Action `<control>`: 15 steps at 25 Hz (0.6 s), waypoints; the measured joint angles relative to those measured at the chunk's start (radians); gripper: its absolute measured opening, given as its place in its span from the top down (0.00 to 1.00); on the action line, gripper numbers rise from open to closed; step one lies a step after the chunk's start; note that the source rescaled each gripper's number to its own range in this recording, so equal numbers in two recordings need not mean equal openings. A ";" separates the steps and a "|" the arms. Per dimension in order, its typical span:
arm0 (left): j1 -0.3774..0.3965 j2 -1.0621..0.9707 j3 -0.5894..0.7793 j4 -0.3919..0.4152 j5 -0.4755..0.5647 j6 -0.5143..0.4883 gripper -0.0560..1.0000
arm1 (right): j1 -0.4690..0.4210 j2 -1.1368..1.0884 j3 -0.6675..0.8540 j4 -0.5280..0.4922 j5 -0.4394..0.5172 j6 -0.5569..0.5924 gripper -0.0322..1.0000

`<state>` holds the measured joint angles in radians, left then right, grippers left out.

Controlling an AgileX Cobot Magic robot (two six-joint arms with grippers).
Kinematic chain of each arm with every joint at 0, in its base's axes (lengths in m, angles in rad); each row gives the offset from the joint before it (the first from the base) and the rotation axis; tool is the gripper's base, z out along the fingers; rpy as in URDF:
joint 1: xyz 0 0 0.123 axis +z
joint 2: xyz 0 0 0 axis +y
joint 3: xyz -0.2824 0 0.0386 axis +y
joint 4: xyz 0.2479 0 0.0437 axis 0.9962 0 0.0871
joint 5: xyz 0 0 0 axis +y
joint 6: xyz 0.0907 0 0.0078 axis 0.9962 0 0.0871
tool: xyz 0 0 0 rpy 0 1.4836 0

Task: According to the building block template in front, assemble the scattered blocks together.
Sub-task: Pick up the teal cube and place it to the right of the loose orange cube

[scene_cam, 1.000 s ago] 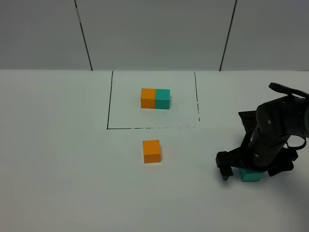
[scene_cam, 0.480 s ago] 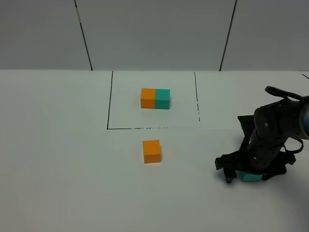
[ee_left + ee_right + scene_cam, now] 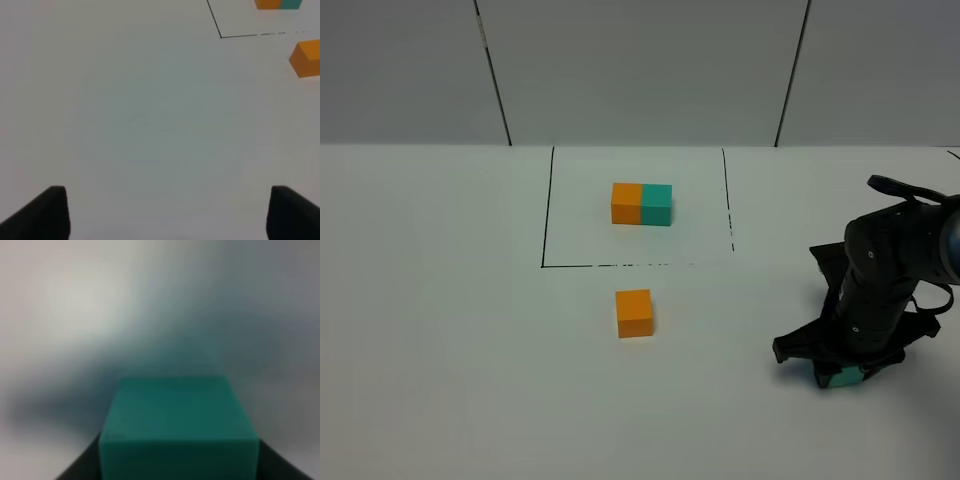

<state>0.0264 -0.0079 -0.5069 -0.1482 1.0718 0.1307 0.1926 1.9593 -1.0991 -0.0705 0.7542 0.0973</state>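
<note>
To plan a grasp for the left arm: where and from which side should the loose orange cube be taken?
Come from above and close on two opposite side faces of the orange cube. It sits flat on the table, apart from everything, so its flat parallel sides are free.

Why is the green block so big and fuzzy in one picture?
Right wrist view: the small matte teal cube sits very close to the lens, so its edges and the white table behind go soft; exterior high view: sharp and evenly lit.
</note>
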 joint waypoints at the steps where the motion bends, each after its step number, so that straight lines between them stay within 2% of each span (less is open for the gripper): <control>1: 0.000 0.000 0.000 0.000 0.000 0.000 0.30 | 0.009 -0.011 -0.014 -0.020 0.033 -0.029 0.96; 6: 0.000 0.000 0.000 0.000 0.000 0.000 0.30 | 0.107 -0.063 -0.169 -0.154 0.174 -0.262 0.96; 8: 0.000 0.000 0.000 0.000 0.000 0.000 0.30 | 0.137 -0.065 -0.221 -0.185 0.189 -0.417 0.96; 12: 0.000 0.000 0.000 0.000 0.000 0.000 0.30 | 0.187 -0.058 -0.290 -0.181 0.192 -0.743 0.96; 15: 0.000 0.000 0.000 0.000 0.000 0.000 0.30 | 0.232 -0.026 -0.342 -0.151 0.221 -0.864 0.96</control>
<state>0.0264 -0.0079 -0.5069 -0.1482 1.0718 0.1307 0.4242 1.9336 -1.4412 -0.2212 0.9755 -0.7664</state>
